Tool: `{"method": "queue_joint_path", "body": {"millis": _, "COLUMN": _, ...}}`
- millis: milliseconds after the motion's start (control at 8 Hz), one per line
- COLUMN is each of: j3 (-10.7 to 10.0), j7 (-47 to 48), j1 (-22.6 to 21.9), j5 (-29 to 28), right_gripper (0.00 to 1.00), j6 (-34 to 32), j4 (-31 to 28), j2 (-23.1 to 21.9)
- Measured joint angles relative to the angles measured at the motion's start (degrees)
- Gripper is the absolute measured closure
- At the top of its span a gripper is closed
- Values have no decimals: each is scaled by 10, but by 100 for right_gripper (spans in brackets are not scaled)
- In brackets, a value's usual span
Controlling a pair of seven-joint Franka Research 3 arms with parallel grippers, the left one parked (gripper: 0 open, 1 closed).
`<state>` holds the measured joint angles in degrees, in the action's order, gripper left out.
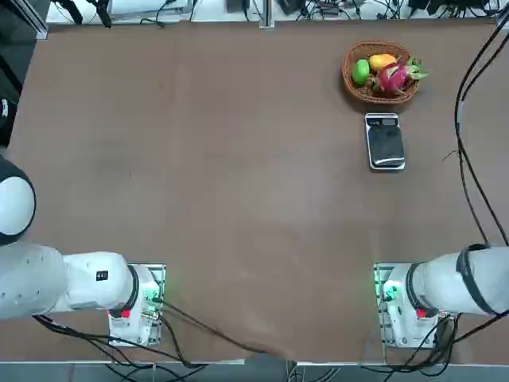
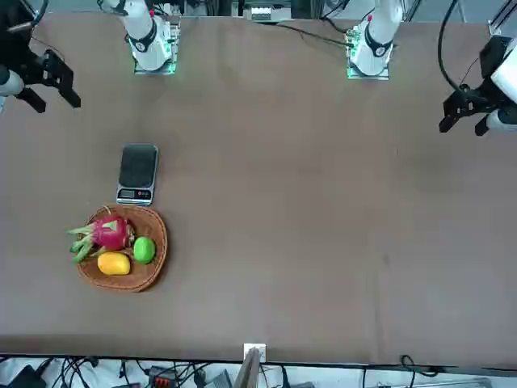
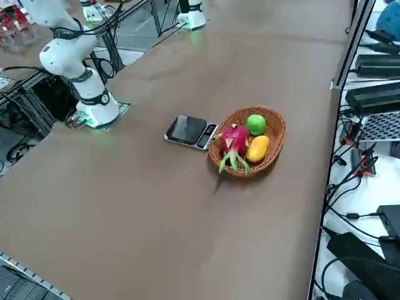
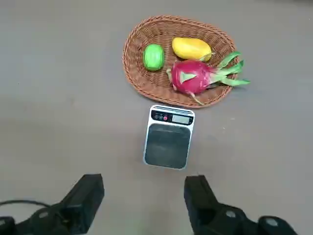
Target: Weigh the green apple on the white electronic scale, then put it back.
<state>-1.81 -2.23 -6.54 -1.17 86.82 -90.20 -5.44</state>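
Green apple (image 4: 153, 57) sits in the round wicker basket (image 4: 142, 83), on one side of it. Next to it in the basket are a yellow-orange fruit (image 4: 191, 48) and a pink dragon fruit (image 4: 191, 77) with green leafy tips — the dragon fruit touches the yellow fruit. The basket is on the brown desk (image 1: 199, 175), near the far edge from the robot and toward the robot's right corner. Just beside the basket, on the side nearer the robot, lies the white electronic scale (image 4: 168, 137). It is flat, with a dark shiny top, and its little display end points at the basket. Nothing lies on the scale. The right gripper (image 4: 144, 196) hangs in the air over the desk, on the robot's side of the scale and well apart from it — its two black fingers (image 4: 88, 196) are spread wide and hold nothing. The apple is not touched by the gripper.
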Motion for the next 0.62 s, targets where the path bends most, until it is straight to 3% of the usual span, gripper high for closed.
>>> {"method": "queue_joint_path", "body": {"millis": 375, "j3": 1, "j7": 0, "j1": 0, "j5": -1, "right_gripper": 0, "j6": 2, "j4": -2, "j2": 8}}
{"method": "queue_joint_path", "body": {"millis": 625, "j3": 2, "j7": 0, "j1": 0, "j5": -1, "right_gripper": 0, "j6": 44, "j4": -13, "j2": 55}}
